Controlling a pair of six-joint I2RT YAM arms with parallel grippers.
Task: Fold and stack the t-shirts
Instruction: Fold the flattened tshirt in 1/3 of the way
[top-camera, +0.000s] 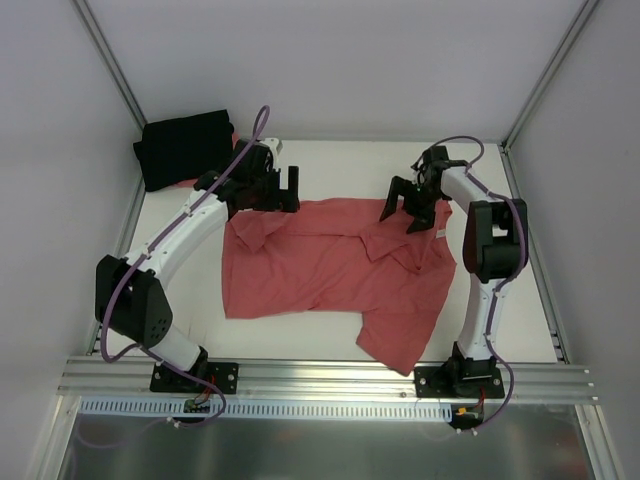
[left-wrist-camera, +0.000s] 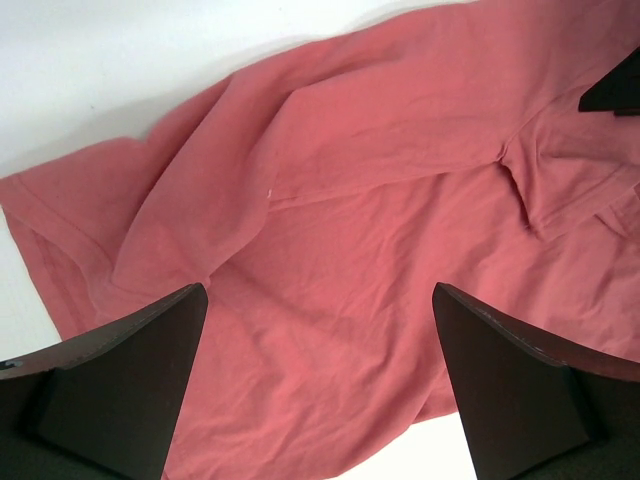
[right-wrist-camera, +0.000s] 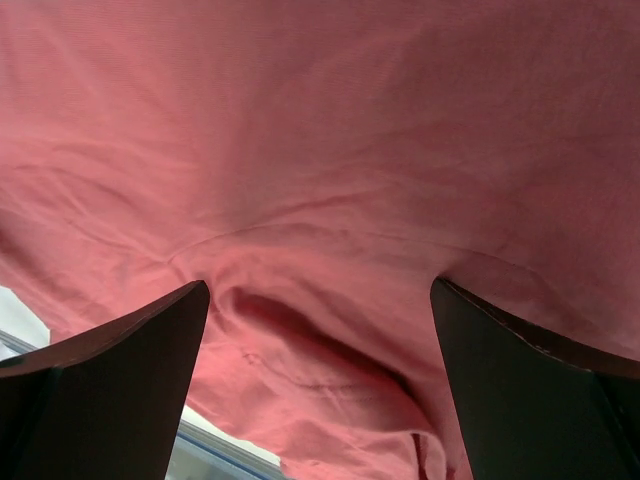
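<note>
A coral-red t-shirt (top-camera: 330, 275) lies spread and rumpled across the middle of the white table, one end hanging toward the front rail. A black t-shirt (top-camera: 185, 148) sits folded in the far left corner. My left gripper (top-camera: 285, 190) hovers open over the red shirt's far left edge; the left wrist view shows creased red cloth (left-wrist-camera: 330, 250) below its spread fingers. Over the shirt's far right part, my right gripper (top-camera: 405, 210) is open as well. Its wrist view is filled by red fabric (right-wrist-camera: 320, 180) with a stitched hem fold. Neither gripper holds cloth.
White walls with metal frame posts close in the table (top-camera: 330, 165) on three sides. An aluminium rail (top-camera: 330, 378) with both arm bases runs along the front edge. A bit of red cloth (top-camera: 181, 184) peeks from under the black shirt.
</note>
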